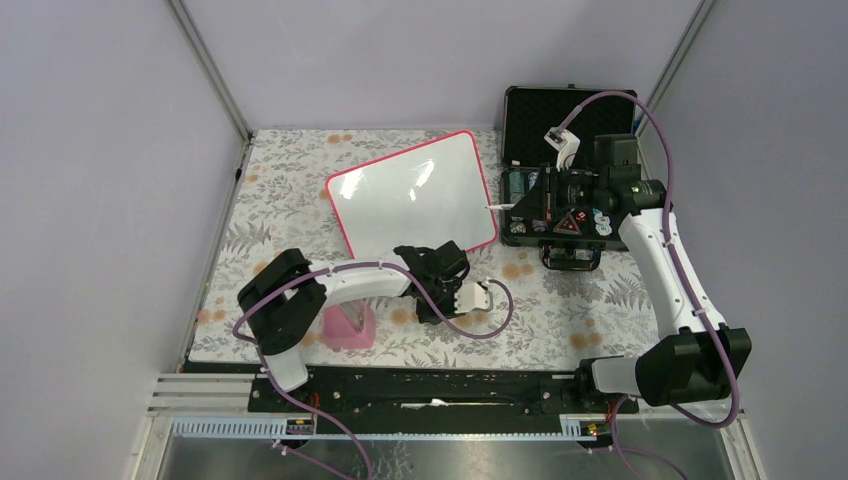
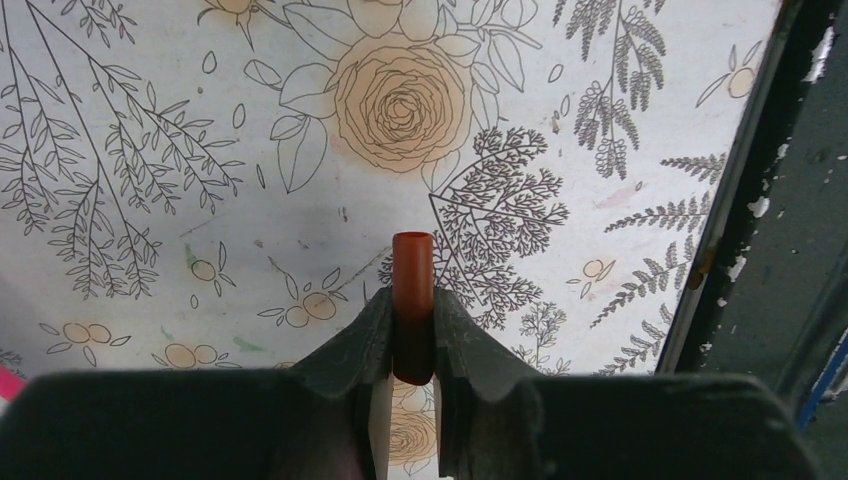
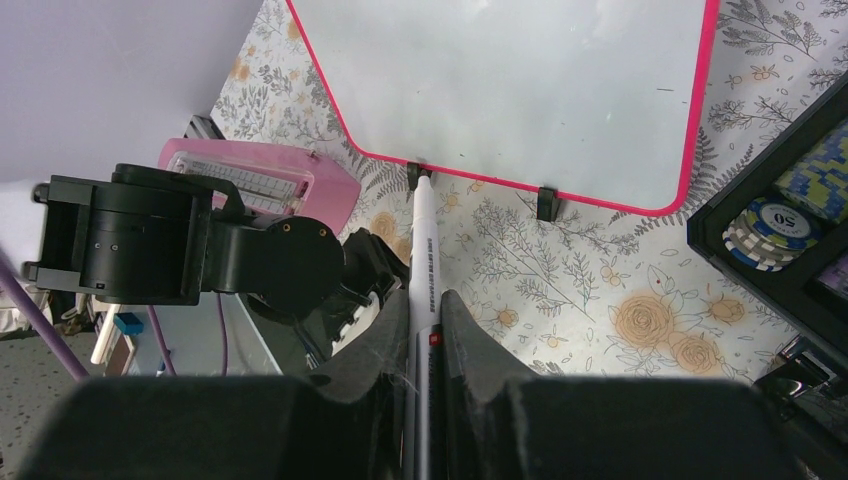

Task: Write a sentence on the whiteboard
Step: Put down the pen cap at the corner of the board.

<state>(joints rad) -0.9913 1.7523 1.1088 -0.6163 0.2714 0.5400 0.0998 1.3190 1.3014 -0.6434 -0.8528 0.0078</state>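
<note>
- The right pincer (image 3: 425,298) is pressed together on a white marker (image 3: 425,235), pinching its barrel.
- The marker's tip sits at the pink-framed edge of the whiteboard (image 3: 500,80), just beside one black foot (image 3: 418,176); contact cannot be told.
- The left pincer (image 2: 413,296) pinches a small orange-brown tube (image 2: 413,262) above the floral worktop (image 2: 150,100).
- The whiteboard lies flat on the worktop, beyond the left pincer.
</note>
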